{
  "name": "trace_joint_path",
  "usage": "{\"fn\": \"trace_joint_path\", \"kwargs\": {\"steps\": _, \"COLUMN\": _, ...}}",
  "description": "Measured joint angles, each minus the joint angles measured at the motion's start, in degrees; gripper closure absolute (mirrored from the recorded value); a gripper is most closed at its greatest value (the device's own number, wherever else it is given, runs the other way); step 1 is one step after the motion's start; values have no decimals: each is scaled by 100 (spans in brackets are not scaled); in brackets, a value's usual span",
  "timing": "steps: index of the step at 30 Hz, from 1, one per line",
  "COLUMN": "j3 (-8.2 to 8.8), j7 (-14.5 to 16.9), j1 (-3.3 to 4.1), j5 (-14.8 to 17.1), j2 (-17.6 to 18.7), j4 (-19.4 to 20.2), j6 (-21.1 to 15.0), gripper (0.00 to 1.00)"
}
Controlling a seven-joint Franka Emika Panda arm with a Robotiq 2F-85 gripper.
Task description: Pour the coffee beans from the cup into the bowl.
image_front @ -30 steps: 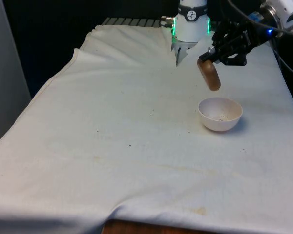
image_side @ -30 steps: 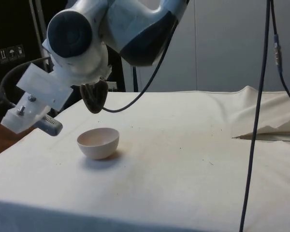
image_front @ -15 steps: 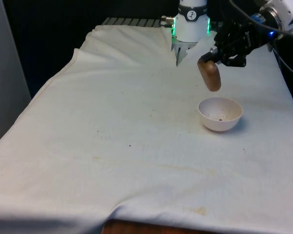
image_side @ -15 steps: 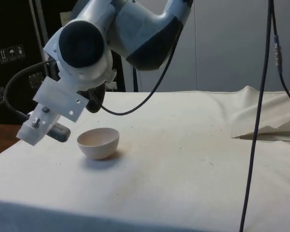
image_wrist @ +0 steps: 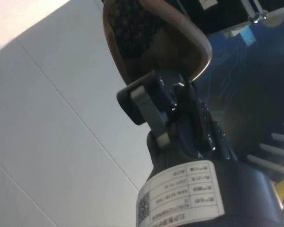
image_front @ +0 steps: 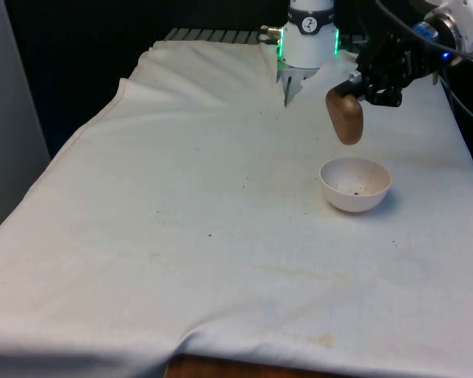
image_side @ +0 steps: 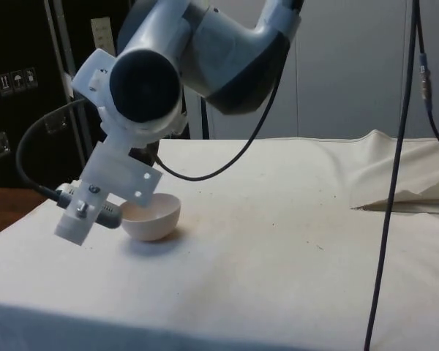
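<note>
So the desk [image_front: 181,236] has one white bowl [image_front: 355,185] sitting on the front view's right. The gripper [image_front: 361,85] is clamped on the rim of one brown cup [image_front: 344,118], hanging tipped just above the bowl. I'd keep the mouth centred over it and tilt slowly so beans don't bounce out.

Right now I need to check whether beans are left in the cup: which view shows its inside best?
The wrist view: it looks into the brown cup, with dark beans visible inside. The front view shows the cup's outside, hanging from the gripper above the white bowl. In the side view the arm covers it.
</note>
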State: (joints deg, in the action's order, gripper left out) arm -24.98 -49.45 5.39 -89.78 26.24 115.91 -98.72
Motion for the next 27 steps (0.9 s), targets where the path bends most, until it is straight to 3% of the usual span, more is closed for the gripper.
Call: {"fn": "trace_joint_path", "kwargs": {"steps": 27, "j3": -218, "j7": 0, "j1": 0, "j5": -945, "j2": 46, "j4": 338, "j6": 682, "gripper": 100}}
